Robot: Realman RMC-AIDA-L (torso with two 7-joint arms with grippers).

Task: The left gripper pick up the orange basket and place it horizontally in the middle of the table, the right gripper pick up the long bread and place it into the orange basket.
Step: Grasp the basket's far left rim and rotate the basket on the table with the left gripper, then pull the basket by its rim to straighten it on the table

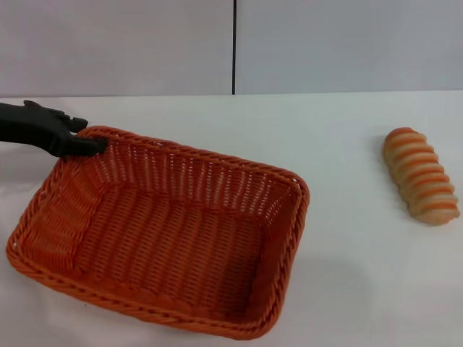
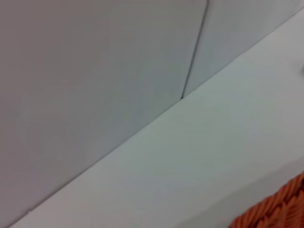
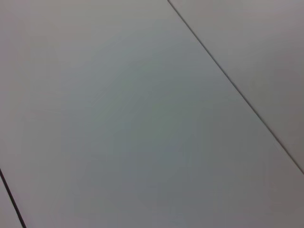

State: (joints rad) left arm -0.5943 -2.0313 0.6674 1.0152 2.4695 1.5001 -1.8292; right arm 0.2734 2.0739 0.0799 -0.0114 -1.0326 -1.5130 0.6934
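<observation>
Table (image 1: 340, 144): white, bearing all items. Orange basket (image 1: 163, 231): left of centre, upright, skewed. Long bread (image 1: 421, 175): far right, well apart from the basket. Left gripper (image 1: 85, 144): fingers closed on the basket's far-left rim corner. Right gripper: out of view.

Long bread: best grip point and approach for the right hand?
Take the long bread across its middle, coming down from above, fingers on its two long flanks. It lies flat on the table, clear of the orange basket, its long axis running roughly toward and away from the robot. The ridged middle looks the widest, most balanced part; the rounded ends would likely slip.
</observation>
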